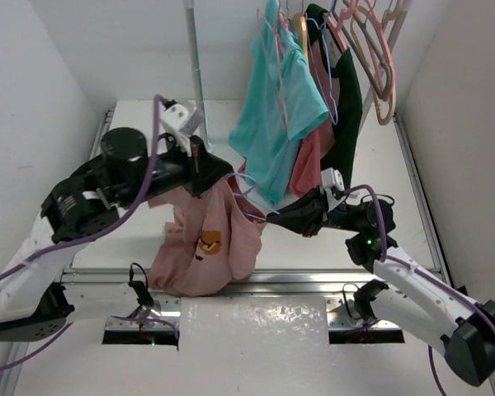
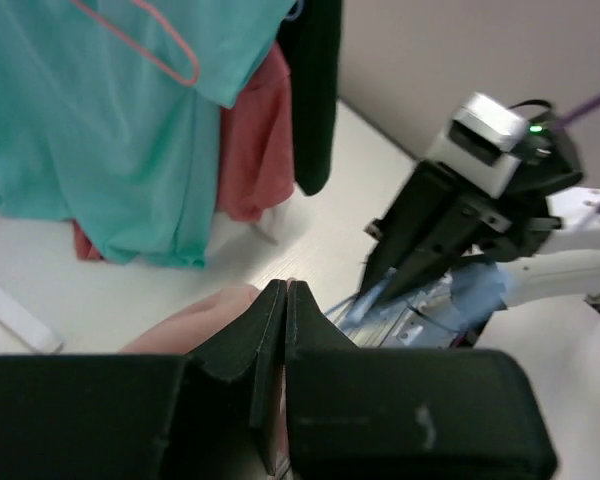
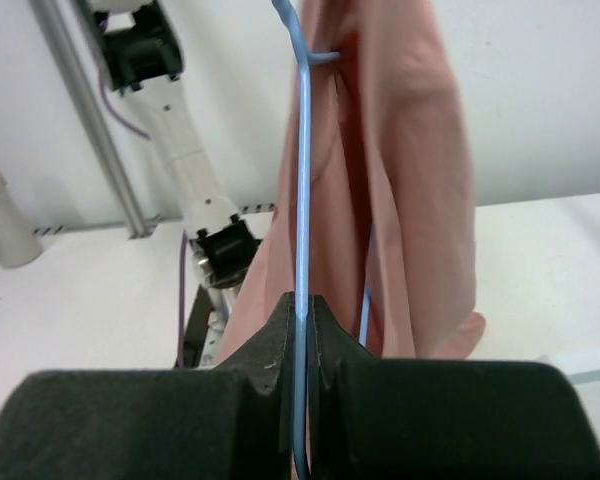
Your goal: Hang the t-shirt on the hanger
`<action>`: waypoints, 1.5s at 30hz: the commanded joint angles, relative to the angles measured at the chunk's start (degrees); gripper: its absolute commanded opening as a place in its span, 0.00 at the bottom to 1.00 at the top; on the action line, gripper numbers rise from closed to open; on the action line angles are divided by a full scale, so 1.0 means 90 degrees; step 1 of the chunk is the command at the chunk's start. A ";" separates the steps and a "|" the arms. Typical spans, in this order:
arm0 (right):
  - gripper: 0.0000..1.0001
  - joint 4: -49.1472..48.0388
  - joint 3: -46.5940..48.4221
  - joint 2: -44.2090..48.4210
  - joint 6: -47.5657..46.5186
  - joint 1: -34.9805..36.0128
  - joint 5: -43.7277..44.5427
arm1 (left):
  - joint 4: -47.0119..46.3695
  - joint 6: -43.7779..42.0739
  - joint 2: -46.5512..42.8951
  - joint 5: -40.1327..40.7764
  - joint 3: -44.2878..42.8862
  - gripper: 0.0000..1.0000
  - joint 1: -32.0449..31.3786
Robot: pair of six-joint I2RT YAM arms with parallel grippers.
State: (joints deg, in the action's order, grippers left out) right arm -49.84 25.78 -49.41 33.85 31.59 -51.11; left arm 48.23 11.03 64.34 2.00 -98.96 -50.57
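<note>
Left gripper (image 1: 200, 183) is pinched shut on the t-shirt (image 1: 206, 243), holding it up near the middle of the table's near edge, I judge so it drapes open. Right gripper (image 3: 302, 312) clamps the hanger (image 3: 302, 190) wire, bracing it inside the fabric. The far shoulder is buried, so I cannot tell how far it's threaded.

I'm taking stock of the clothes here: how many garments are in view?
4. A teal t-shirt, a coral-pink garment behind it and a dark garment to its right hang at the back; the dusty pink t-shirt hangs from the left gripper. Others may be hidden.
</note>
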 commanded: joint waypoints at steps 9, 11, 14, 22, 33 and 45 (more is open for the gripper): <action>0.00 -0.1101 -0.0159 0.0304 0.0223 -0.0073 0.0552 | -0.0964 -0.0200 -0.0205 -0.1150 0.0732 0.32 -0.0007; 0.00 -0.1354 -0.0159 0.0295 0.0409 -0.0083 0.0562 | -0.0954 -0.0248 -0.0128 -0.1228 0.0741 0.44 -0.0007; 0.00 -0.1512 -0.0150 0.0246 0.0517 -0.0092 0.0494 | -0.0808 -0.0288 -0.0039 -0.0644 0.0557 0.57 -0.0016; 0.00 -0.1649 -0.0130 0.0226 0.0994 -0.0736 -0.0111 | -0.0124 -0.1487 -0.0380 0.0659 0.0378 0.70 -0.0016; 0.00 -0.1367 0.0338 0.0333 0.1474 -0.1118 -0.1655 | -0.0565 -0.3060 -0.1125 -0.1619 0.1709 0.79 -0.0007; 0.00 -0.0751 0.0768 0.0558 0.1337 -0.1137 -0.1714 | -0.0329 -0.2963 -0.0791 -0.2965 0.2039 0.42 -0.0007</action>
State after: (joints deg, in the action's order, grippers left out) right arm -54.00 28.84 -45.17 46.74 21.43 -68.01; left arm 46.44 -14.87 58.26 -18.57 -81.08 -50.57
